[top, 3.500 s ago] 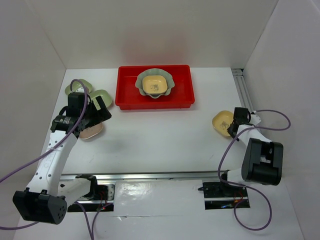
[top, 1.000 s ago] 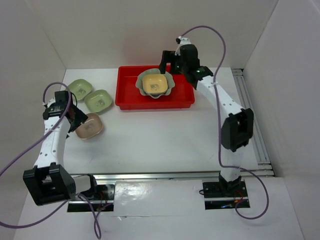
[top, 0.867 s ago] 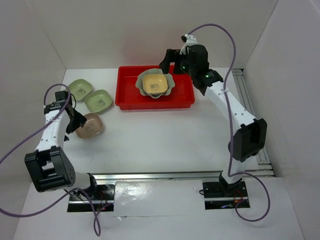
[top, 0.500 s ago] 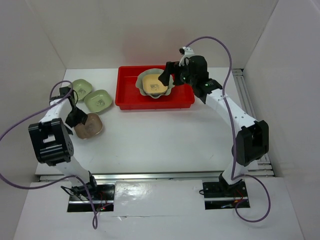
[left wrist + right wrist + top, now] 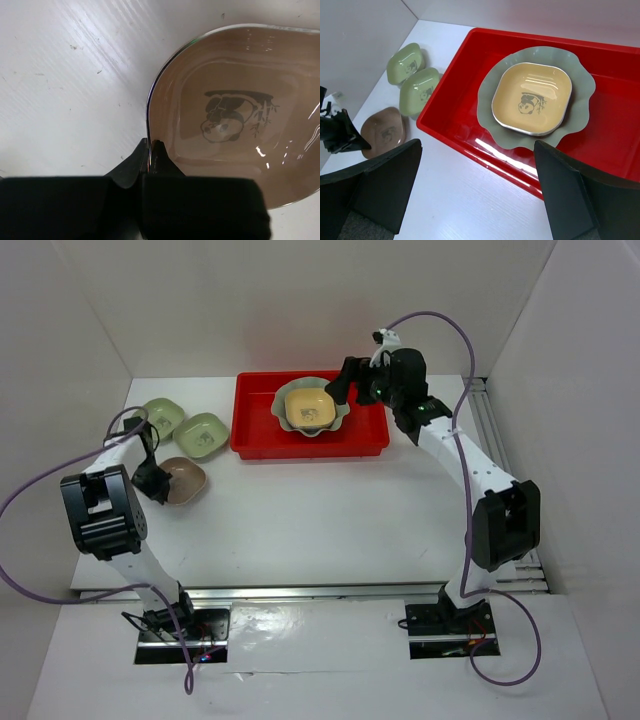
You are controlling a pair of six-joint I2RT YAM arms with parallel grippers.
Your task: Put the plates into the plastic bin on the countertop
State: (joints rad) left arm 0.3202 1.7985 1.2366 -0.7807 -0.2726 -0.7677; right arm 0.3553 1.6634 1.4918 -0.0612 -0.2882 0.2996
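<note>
The red plastic bin (image 5: 255, 418) (image 5: 470, 146) stands at the back of the white countertop (image 5: 330, 510). In it lies a large pale-green scalloped plate (image 5: 339, 415) (image 5: 581, 80) with a yellow-orange plate (image 5: 308, 408) (image 5: 532, 97) nested inside. Two small pale-green plates (image 5: 163, 417) (image 5: 201, 433) rest left of the bin. Nearer lies a pinkish-tan plate (image 5: 185, 480) (image 5: 235, 130); my left gripper (image 5: 157, 485) (image 5: 151, 146) is shut on its left rim. Above the bin's right end, my right gripper (image 5: 350, 380) (image 5: 477, 192) hangs open and holds nothing.
White walls close in the countertop on the left, back and right. A metal rail (image 5: 495, 425) runs along the right edge. The right one of the two small pale-green plates (image 5: 405, 62) (image 5: 419, 90) almost touches the bin's left wall.
My left gripper has shut on the tan plate's rim; it stood open a second ago. The left arm folded in closer to the plate. My right gripper drew slightly right, off the yellow plate.
</note>
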